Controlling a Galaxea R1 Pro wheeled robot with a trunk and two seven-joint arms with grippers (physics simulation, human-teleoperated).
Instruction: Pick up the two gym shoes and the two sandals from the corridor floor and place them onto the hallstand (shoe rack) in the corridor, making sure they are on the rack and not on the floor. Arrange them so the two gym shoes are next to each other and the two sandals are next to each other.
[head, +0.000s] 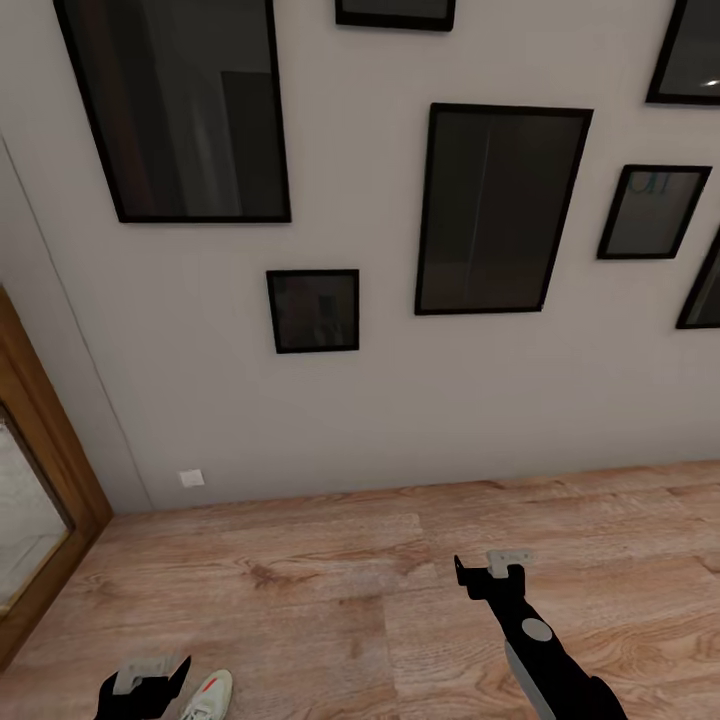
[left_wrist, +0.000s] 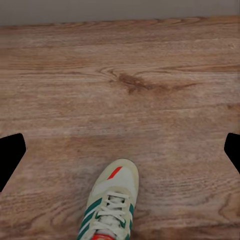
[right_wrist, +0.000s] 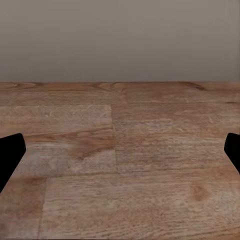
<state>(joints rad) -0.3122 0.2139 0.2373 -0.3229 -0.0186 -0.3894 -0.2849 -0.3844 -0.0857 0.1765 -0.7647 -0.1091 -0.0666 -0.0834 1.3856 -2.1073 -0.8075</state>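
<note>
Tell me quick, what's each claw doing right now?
Left claw: open, empty, above the white green-striped gym shoe.
Right claw: open, empty.

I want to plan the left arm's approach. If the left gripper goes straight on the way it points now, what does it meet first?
Probably the gym shoe, which lies on the corridor floor between the open fingers of the left gripper. Depth is unclear, so it might meet bare planks beyond the toe.

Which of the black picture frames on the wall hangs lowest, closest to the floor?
The small square frame, left of the tall central frame. Its bottom edge sits lower than any other frame's in the head view.
</note>
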